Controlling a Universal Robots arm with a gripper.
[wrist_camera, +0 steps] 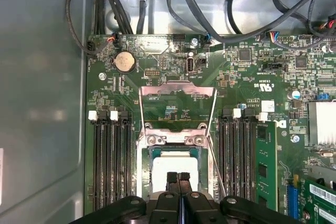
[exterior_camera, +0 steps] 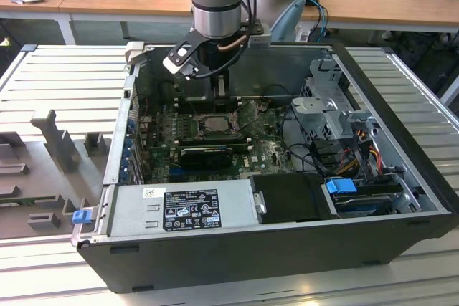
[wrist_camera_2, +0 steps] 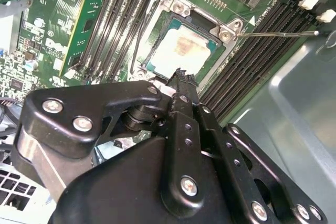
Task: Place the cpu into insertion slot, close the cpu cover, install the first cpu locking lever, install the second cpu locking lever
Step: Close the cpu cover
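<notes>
The cpu (wrist_camera: 175, 163) lies flat in the insertion slot (wrist_camera: 143, 166), its pale top facing up; the second wrist view shows the cpu (wrist_camera_2: 178, 51) too. The cpu cover (wrist_camera: 177, 88) is swung open, back from its hinge, with bare green board visible through its cut-out. One thin locking lever (wrist_camera: 216, 166) stands loose beside the slot, and the lever (wrist_camera_2: 278, 34) sticks out over the memory slots. My gripper (wrist_camera: 178, 177) hangs just above the cpu's near edge, shut with nothing in it. In the exterior view the gripper (exterior_camera: 215, 98) reaches down into the case above the slot (exterior_camera: 215, 124).
Long black memory slots (wrist_camera: 111, 161) flank the socket on both sides. Cables (wrist_camera: 210, 3) run along the board's far edge. The case (exterior_camera: 401, 112) walls enclose the work area, with a power supply (exterior_camera: 190, 209) at the front and a drive cage (exterior_camera: 330, 102) at the exterior view's right.
</notes>
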